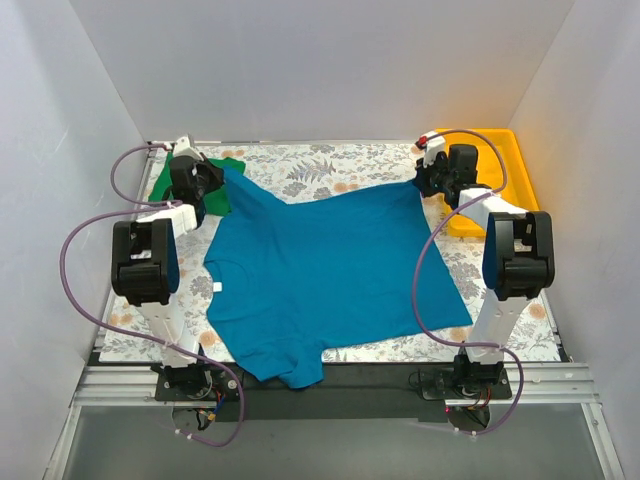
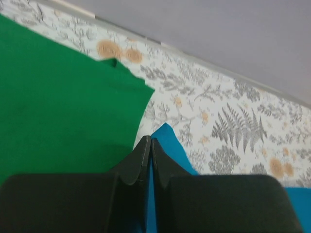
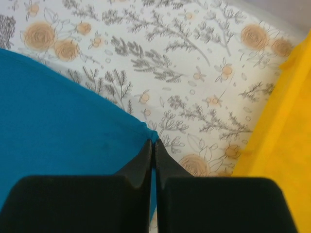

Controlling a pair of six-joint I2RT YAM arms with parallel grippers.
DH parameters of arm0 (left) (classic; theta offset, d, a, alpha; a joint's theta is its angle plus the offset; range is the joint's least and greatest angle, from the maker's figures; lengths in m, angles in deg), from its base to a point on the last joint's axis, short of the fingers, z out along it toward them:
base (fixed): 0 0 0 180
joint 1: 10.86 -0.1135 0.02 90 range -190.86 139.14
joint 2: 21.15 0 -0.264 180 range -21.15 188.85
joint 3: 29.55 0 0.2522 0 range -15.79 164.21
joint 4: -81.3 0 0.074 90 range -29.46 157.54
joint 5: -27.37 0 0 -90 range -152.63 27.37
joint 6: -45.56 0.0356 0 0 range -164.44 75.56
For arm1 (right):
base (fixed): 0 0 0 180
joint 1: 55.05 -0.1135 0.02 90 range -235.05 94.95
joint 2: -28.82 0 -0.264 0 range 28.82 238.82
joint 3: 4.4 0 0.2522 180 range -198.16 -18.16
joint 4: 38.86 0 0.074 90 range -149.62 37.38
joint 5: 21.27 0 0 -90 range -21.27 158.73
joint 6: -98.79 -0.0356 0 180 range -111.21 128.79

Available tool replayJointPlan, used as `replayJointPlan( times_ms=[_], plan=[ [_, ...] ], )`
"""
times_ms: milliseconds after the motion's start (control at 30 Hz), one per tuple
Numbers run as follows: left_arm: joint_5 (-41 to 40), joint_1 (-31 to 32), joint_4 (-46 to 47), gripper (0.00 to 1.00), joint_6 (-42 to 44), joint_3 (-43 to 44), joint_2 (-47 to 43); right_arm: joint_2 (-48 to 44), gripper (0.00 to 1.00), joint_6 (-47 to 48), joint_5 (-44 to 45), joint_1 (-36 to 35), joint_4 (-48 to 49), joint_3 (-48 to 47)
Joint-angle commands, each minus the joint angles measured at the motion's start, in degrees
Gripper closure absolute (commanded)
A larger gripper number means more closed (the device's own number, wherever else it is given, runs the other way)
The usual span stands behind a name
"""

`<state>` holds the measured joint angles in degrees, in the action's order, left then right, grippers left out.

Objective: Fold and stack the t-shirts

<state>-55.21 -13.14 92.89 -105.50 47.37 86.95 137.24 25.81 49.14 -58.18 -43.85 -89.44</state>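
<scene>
Top view, shirts: two; blue shirt [image 1: 330, 265] spread flat mid-table, green shirt [image 1: 160, 182] folded flat at 10 o'clock, just beside the blue one's far corner.
Top view, grippers: two; left gripper [image 1: 215, 182] at 10 o'clock, right gripper [image 1: 424, 182] at 2 o'clock, each on a far corner of the blue shirt.
Top view, tray: one, yellow tray [image 1: 503, 150] at 2 o'clock on the flowered table [image 1: 300, 165].
Left wrist view: jaws pinched together on blue cloth; green shirt at 9 o'clock of the tips.
Right wrist view: jaws clamped on the blue shirt's edge; tray at 3 o'clock.

A lab test booth: plain white walls [image 1: 320, 60] enclose a floral-clothed table [image 1: 330, 165].
</scene>
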Motion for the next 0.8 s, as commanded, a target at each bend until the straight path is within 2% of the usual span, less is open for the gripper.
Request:
replayJointPlan(
  times_ms=[0,167,433,767],
  plan=[
    [0.57,-0.62,1.64,1.0,0.94,6.09,0.97,0.47,0.99,-1.37,1.93,-0.29,6.17,-5.61],
    [4.6,-0.97,2.43,1.0,0.94,7.6,2.21,1.18,0.99,-1.55,2.37,-0.29,6.08,-6.5],
    [11.47,-1.06,4.89,1.0,0.33,4.44,-0.25,0.82,0.99,-1.98,1.67,-0.29,6.25,-5.09],
    [12.8,-1.58,6.65,1.0,-0.47,-4.44,-12.19,4.25,0.99,-3.66,0.79,-0.29,6.17,-7.46]
  ],
)
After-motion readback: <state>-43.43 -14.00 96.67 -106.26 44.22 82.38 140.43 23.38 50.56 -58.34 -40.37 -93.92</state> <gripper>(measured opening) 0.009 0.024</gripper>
